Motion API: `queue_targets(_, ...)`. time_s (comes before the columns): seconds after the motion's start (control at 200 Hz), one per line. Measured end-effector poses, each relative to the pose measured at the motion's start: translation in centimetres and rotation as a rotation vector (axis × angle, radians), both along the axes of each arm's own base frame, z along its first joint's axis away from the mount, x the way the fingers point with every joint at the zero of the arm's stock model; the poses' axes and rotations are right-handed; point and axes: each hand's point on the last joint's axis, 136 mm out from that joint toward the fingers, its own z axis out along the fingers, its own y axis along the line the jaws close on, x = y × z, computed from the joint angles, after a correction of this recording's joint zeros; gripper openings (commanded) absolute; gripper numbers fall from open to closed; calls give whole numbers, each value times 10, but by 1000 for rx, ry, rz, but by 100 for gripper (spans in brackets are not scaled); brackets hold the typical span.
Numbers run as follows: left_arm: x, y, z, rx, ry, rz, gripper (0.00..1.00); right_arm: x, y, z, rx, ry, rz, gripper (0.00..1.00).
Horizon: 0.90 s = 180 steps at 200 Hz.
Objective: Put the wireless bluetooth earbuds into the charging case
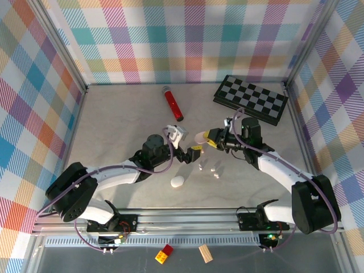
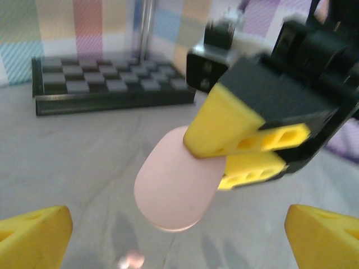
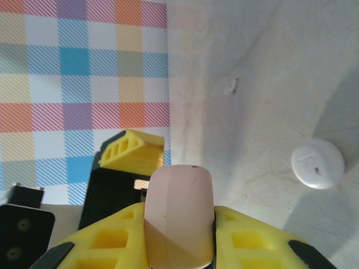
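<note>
Pinching the pink charging case (image 1: 200,137) by one end in the clamped right gripper (image 1: 209,138), long axis about level, rounded free end aimed at the left gripper (image 1: 190,152). Holding that left gripper spread wide, empty, just short of the case. Lying loose on the tabletop (image 1: 114,125), nearer the arm bases than the case: three tiny earbuds (image 1: 214,169), a white case (image 1: 177,181).

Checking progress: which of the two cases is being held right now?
The pink case, clamped in the right gripper; the white case lies loose on the table.
</note>
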Motion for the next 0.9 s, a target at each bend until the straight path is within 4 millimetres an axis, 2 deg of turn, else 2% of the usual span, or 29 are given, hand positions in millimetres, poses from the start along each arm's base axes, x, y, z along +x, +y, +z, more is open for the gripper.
queue_targets(0.12, 2, -5, 17, -134, -58, -9, 100, 6, -2, 18, 70, -12, -12, 16)
queue_targets(0.185, 2, -11, 14, -159, -78, -38, 98, 8, -3, 27, 107, -21, -17, 16)
queue_targets(0.32, 0, -18, 4, -168, -80, -79, 99, 7, -6, 31, 153, -8, -19, 16)
queue_targets(0.405, 0, -18, 11, -173, -127, -80, 99, 4, -8, 34, 171, 5, -19, 15)
queue_targets(0.505, -1, -17, 18, -167, -195, -80, 99, -2, -8, 46, 195, -13, -6, 15)
queue_targets(0.715, 0, -28, 18, -128, -285, -122, 97, -14, -9, 74, 246, -69, 30, 14)
queue_targets(0.8, 2, -33, 20, -123, -306, -139, 95, -17, -10, 78, 257, -72, 35, 13)
queue_targets(0.9, 3, -38, 31, -138, -340, -150, 92, -18, -10, 78, 268, -57, 35, 12)
